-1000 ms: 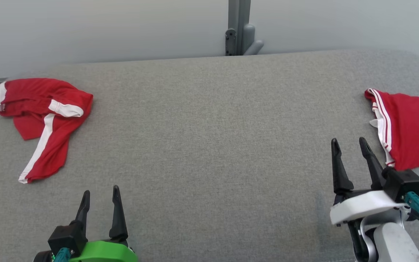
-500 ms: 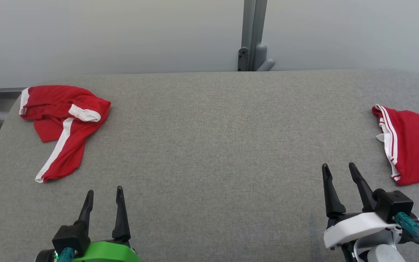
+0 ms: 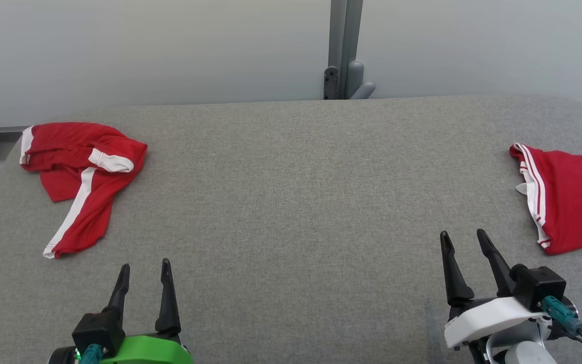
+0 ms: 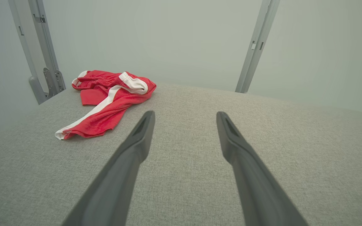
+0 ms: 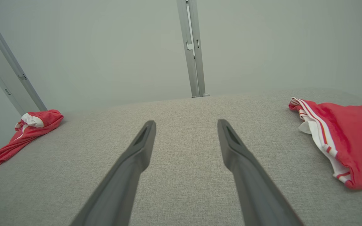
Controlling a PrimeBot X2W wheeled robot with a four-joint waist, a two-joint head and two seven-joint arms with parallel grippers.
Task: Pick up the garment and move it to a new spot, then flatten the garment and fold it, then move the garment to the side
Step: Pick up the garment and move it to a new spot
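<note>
Head view: crumpled red garment (image 3: 81, 177) lies at the far left corner of the grey padded table (image 3: 291, 212). The second red garment (image 3: 571, 202) lies at the right edge, cut off by the frame. It is possibly folded, but I cannot confirm. Empty and spread wide, left gripper (image 3: 145, 264) and right gripper (image 3: 463, 233) sit low at the near edge, well apart from either cloth.

Left wrist view: crumpled red garment lies ahead and left of the spread fingers (image 4: 137, 141), untouched.

Right wrist view: striped hem of the second red garment lies near, to the right; nothing is pinched.

Judgement: for the crumpled piece, pick-up not begun; move, flatten, fold and set-aside all remain.
</note>
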